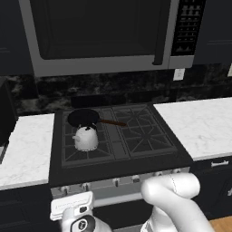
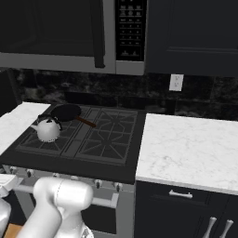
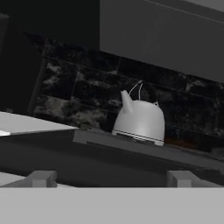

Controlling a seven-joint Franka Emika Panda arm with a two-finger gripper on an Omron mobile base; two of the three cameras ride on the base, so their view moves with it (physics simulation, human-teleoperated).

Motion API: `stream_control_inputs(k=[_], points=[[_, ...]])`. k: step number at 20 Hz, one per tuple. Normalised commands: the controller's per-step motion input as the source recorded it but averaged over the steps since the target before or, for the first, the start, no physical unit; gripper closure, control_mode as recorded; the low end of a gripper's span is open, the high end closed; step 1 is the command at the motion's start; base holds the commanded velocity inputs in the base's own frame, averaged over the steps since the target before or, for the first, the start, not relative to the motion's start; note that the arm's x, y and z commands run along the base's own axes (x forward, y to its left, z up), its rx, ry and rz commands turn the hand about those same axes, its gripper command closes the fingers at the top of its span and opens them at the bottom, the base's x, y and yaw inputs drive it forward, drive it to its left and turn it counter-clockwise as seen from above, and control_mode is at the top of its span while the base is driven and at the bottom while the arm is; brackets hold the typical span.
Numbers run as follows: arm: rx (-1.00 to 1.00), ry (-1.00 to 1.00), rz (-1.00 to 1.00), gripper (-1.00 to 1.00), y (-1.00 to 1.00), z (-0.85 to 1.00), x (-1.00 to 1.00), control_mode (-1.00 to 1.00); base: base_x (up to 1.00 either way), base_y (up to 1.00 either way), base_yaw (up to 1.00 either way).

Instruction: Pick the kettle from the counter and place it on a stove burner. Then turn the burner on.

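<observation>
The gripper [image 1: 72, 209], jaws spread wide and empty, hangs low before the stove's knobs [image 1: 116, 182], while the kettle [image 1: 86, 137] already sits on the front-left stove burner [image 1: 86, 152], so turning a knob looks next.

The kettle [image 1: 85, 138] sits on the front-left stove burner [image 1: 86, 148], before the frying pan [image 1: 83, 118].

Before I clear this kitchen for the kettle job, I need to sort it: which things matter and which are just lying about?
For the job:
kettle, standing on the front left burner
stove knobs

Lying about:
frying pan on the back left burner
microwave above
wall socket
</observation>
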Motion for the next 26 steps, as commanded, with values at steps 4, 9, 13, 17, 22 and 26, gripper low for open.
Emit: stream_control_inputs(k=[4,9,13,17,22,26], points=[[0.00,0.00,0.03,-1.00,0.37,-0.54,0.19,-1.00,0.00,0.00,0.00],[0.00,0.00,0.02,-1.00,0.32,-0.70,0.28,-1.00,0.00,0.00,0.00],[0.00,-0.08,0.00,-1.00,0.07,-0.09,0.21,-1.00,0.00,0.00,0.00],[0.00,-0.11,0.00,-1.00,0.01,0.00,0.04,-1.00,0.00,0.00,0.00],[0.00,-0.07,0.00,-1.00,0.03,0.00,0.02,-1.00,0.00,0.00,0.00],[0.00,-0.05,0.00,-1.00,0.00,0.38,0.00,-1.00,0.00,0.00,0.00]])
